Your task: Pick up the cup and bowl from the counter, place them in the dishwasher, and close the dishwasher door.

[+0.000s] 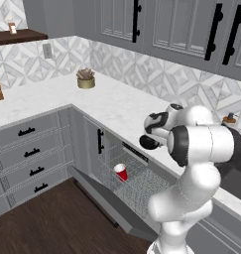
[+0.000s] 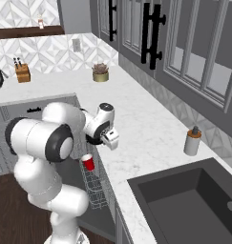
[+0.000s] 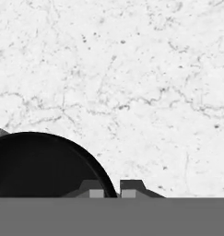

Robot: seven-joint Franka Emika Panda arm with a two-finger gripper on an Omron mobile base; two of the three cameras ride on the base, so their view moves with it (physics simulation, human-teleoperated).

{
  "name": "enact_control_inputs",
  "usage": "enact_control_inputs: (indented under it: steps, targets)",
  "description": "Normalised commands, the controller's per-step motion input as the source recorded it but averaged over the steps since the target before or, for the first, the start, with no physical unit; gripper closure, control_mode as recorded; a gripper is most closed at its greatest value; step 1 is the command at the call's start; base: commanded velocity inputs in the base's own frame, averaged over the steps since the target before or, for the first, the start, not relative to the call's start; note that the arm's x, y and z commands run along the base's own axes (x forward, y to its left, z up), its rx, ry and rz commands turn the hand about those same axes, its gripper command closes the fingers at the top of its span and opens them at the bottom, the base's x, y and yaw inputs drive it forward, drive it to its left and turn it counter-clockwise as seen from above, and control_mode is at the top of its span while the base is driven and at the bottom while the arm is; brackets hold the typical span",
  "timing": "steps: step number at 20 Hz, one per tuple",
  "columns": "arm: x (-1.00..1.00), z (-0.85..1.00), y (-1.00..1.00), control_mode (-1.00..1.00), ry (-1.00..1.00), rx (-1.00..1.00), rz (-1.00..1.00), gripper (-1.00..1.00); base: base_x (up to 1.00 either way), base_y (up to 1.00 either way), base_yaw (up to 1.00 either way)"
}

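Here end effector (image 3: 112, 192) pinches bowl (image 3: 35, 166) rim.

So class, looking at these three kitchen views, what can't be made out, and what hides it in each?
- Bowl, hand view: cut off by the left edge and the bottom.
- Gripper, hand view: its fingertips straddle the bowl's rim, contact unclear.
- Dishwasher, left base view: the arm covers its right side.
- Soap bottle, left base view: too small for detail.
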Motion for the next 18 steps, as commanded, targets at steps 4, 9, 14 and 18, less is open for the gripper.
enact_control_inputs:
  steps: [4, 9, 14, 18]
  targets:
    - [-0.69, 0.38, 0.73, -1.00, 0.19, 0.18, -0.28, 1.00, 0.00, 0.00, 0.00]
    - [-0.47, 0.07, 0.72, -1.00, 0.30, 0.20, -0.51, 1.00, 0.00, 0.00, 0.00]
    - [-0.21, -0.06, 0.51, -1.00, 0.32, 0.18, -0.64, 1.00, 0.00, 0.00, 0.00]
    - [-0.03, -0.23, 0.39, -1.00, 0.32, 0.16, -0.66, 1.00, 0.00, 0.00, 0.00]
